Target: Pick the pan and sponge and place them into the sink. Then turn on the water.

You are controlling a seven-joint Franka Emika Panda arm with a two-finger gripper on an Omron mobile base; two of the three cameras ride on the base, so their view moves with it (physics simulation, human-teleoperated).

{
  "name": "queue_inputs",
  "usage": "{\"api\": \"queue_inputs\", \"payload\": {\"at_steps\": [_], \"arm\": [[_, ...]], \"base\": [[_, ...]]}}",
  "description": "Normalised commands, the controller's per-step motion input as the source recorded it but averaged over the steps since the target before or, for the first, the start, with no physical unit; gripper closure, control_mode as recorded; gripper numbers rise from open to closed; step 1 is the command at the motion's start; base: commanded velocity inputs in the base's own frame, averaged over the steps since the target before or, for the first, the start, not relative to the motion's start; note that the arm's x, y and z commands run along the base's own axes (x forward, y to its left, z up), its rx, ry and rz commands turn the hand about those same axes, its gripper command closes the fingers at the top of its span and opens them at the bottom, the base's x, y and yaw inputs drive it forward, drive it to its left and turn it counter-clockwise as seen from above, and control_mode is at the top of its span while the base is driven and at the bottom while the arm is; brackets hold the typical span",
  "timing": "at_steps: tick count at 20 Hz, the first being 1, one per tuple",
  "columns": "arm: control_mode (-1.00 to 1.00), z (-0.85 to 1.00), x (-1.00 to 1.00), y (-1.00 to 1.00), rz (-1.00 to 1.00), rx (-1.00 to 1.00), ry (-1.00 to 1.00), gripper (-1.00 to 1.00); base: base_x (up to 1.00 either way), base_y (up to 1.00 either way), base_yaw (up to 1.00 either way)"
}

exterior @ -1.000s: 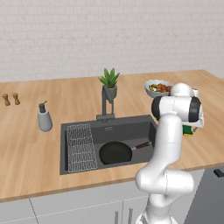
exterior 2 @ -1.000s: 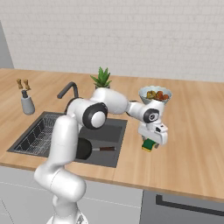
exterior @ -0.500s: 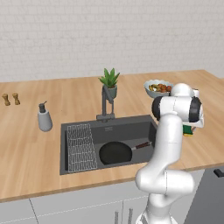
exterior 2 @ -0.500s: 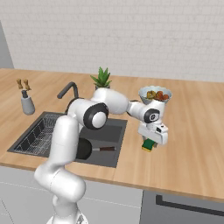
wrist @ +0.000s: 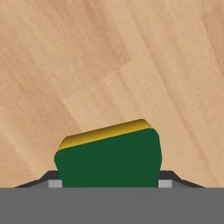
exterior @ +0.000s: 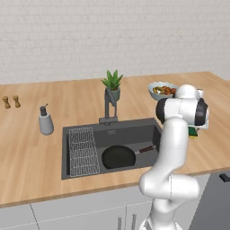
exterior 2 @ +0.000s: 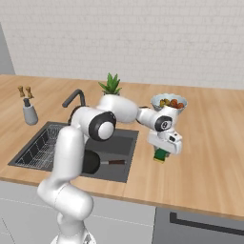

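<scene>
Pan (exterior: 119, 157) down in sink (exterior: 134, 130), flat on the bottom, black, round. Brown handle (exterior: 147, 149) pointing right, toward arm side. Wire rack (exterior: 83, 150) at left end of sink, just beside pan. Seen from right base cam too: pan (exterior 2: 91, 162) partly behind white arm, handle sticking out to the right.

Sponge (exterior 2: 161, 155) on wood counter (exterior 2: 209, 157), right of sink, not in it. Green top, yellow layer under. About level with middle of sink, well apart from pan. From left base cam just a bit of green sponge (exterior: 193, 132) peeking out past the arm's dark joint.

Gripper (exterior 2: 163, 151) low over sponge, right on it. In hand cam, sponge (wrist: 108, 158) big and close, sitting between the two dark tips, a tip (wrist: 54, 180) at each side, looking like touching. Jaws narrow, about sponge-wide, closed in on sponge. Sponge looks tilted a bit; can't tell if off the counter or not.

Faucet (exterior: 108, 107) behind sink, upright, dark grey. No water seen. Plant (exterior: 112, 84) right behind faucet. Bowl of food (exterior: 162, 90) on counter back right, near arm. Soap bottle (exterior: 45, 120) left of sink. Two small brown shakers (exterior: 11, 101) far left.
</scene>
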Motion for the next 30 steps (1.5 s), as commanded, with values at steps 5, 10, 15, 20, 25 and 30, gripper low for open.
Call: {"api": "queue_inputs", "payload": {"at_steps": [5, 10, 15, 20, 25, 30], "arm": [[-1.00, 0.33, 0.00, 0.82, 0.46, 0.00, -0.11, 1.00], [-1.00, 0.24, -0.06, 0.99, 0.45, 0.04, -0.12, 1.00], [-1.00, 0.06, -0.07, 0.96, 0.38, 0.13, -0.14, 1.00], [-1.00, 0.00, -0.09, 0.90, 0.29, 0.11, -0.12, 1.00], [-1.00, -0.06, -0.22, 0.41, 0.04, 0.03, -0.02, 1.00], [-1.00, -0.34, -0.07, 0.48, 0.00, -0.01, 0.00, 1.00]], "base": [[0.00, 0.00, 0.00], [0.00, 0.00, 0.00], [0.00, 0.00, 0.00], [0.00, 0.00, 0.00], [0.00, 0.00, 0.00], [0.00, 0.00, 0.00]]}}
